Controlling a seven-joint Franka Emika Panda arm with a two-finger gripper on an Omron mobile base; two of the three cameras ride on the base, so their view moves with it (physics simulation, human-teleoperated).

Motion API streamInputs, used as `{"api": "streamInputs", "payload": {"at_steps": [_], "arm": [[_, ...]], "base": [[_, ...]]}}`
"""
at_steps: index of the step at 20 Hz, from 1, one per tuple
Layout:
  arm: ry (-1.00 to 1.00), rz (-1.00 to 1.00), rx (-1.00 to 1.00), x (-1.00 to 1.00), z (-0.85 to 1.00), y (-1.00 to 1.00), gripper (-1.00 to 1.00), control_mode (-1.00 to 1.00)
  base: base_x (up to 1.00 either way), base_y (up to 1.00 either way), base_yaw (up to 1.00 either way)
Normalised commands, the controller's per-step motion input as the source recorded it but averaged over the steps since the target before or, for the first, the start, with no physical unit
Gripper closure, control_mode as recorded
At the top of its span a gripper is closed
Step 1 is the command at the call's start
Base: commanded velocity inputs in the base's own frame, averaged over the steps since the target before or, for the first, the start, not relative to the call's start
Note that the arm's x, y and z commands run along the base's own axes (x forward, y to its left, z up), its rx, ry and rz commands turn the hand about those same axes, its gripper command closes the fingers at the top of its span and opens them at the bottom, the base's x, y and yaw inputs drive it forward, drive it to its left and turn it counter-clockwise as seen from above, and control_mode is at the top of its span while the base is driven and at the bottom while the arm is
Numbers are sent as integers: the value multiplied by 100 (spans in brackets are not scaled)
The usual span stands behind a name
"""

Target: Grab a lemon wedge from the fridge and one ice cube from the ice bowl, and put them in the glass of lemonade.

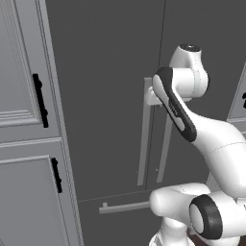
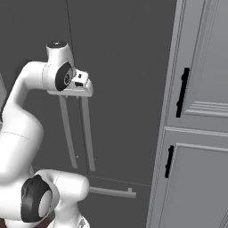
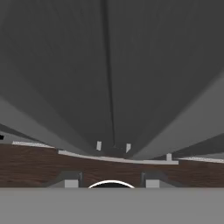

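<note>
**Hand up at the fridge handles**

The fridge (image 1: 105, 96) stood shut straight ahead of the robot, its two long bar handles (image 1: 143, 139) side by side at the door seam and the drawer handle (image 2: 111, 192) below. The gripper (image 2: 82, 87) sat right at the handles' top ends. Whether its fingers were gripping a bar I could not tell. Pale panelled cabinets (image 2: 200, 111) flanked the fridge.
</note>
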Motion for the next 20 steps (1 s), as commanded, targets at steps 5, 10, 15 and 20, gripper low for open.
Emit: {"api": "streamInputs", "payload": {"at_steps": [5, 10, 15, 20], "arm": [[2, 0, 0, -2, 0, 0, -100, -100], [0, -6, 1, -67, 0, -3, -100, -100], [0, -9, 0, -65, -3, 0, -100, -100], [0, -2, 0, -55, 0, 0, -100, -100]], "base": [[0, 0, 0], [0, 0, 0], [0, 0, 0], [0, 0, 0]]}}
